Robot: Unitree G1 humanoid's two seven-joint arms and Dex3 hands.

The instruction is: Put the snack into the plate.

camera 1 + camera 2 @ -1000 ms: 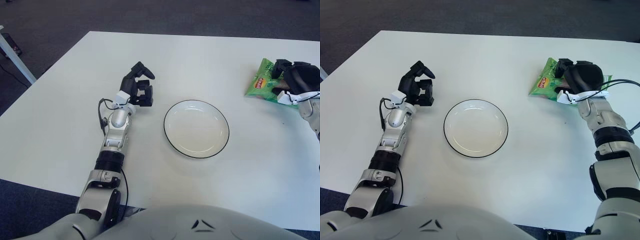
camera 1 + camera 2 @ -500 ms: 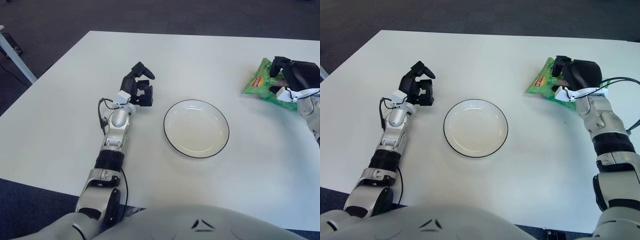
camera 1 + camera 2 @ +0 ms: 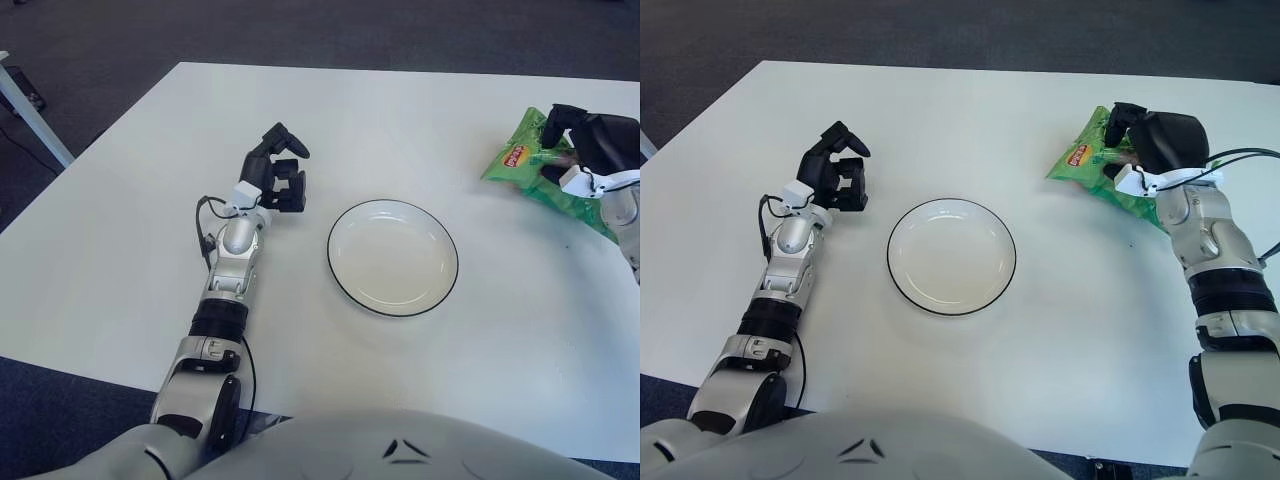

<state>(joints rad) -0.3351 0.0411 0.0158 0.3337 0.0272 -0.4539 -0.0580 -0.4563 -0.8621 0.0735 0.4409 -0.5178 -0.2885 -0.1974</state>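
A green snack bag point(image 3: 1092, 162) with a red and yellow label hangs tilted from my right hand point(image 3: 1143, 146), lifted off the white table at the right. The hand's black fingers are curled around the bag's upper right part. A white plate with a thin black rim point(image 3: 893, 271) lies empty in the middle of the table, to the left of and nearer than the bag. My left hand point(image 3: 835, 167) rests on the table left of the plate, fingers curled, holding nothing.
The white table point(image 3: 970, 120) spreads around the plate. Dark carpet lies beyond its far edge. A white table leg point(image 3: 28, 115) stands at the far left on the floor.
My right hand has lifted the snack bag off the table and carried it slightly up and toward the far side. The bag now hangs tilted. The left hand has not moved.
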